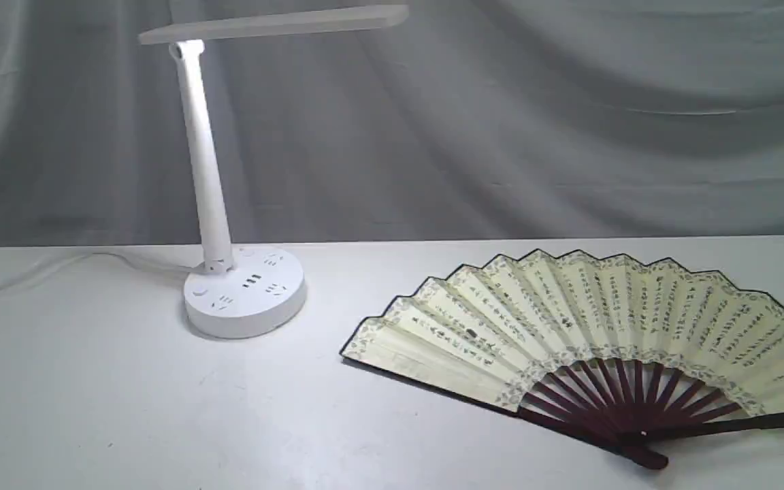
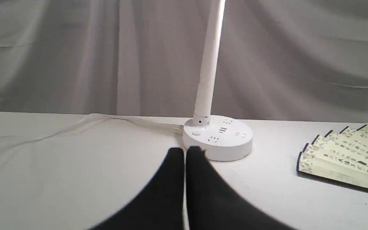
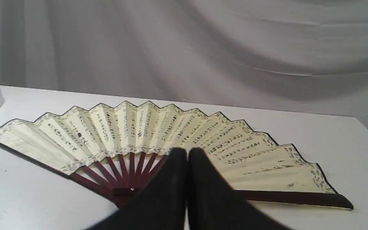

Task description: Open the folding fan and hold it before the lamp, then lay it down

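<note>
Exterior: the desk [image 1: 92,395] has its back edge running straight under the grey cloth [image 1: 569,136]. The lamp [image 1: 242,299] stands at 9 o'clock in the view, base close to that back edge, bar head reaching toward 3. Its cable [image 1: 58,269] exits toward 9. The folding fan [image 1: 589,327] lies flat and fully spread at 4 o'clock from the lamp base, pivot toward 6, pleats toward 12. Its right guard runs off frame. A bare strip separates the base from the fan's left tip, with wide free desk at 7–8 o'clock.

Left wrist: left pincer [image 2: 185,151] clenched, black fingers tip to tip, grasping nothing. Tips sit over bare desk at the lamp base's near rim; no contact. The fan's tip is well apart.

Right wrist: right pincer [image 3: 187,151] clenched, empty, over the fan where ribs meet paper; not touching. The desk's side edge lies beyond the right guard, bare strip between.
</note>
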